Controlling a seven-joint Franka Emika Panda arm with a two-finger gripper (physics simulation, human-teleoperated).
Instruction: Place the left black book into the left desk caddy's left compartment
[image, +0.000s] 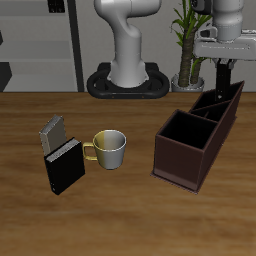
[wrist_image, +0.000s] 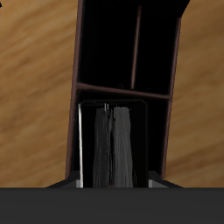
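My gripper (image: 222, 62) is shut on the slim left black book (image: 225, 80) and holds it upright over the far end of the left desk caddy (image: 190, 145), a long dark brown box. The book's lower end hangs at the tall slanted walls of the left compartment (image: 228, 100). Whether it touches them I cannot tell. In the wrist view the book (wrist_image: 112, 153) shows edge-on between my fingers (wrist_image: 77, 144), with the caddy's wall (wrist_image: 73, 52) and its inner divider (wrist_image: 136, 44) beneath it.
A thicker black book with pale page edges (image: 64, 166) and a grey book (image: 52, 130) stand on the table's left side. A mug (image: 108, 147) stands between them and the caddy. A potted plant (image: 187, 45) is behind the caddy.
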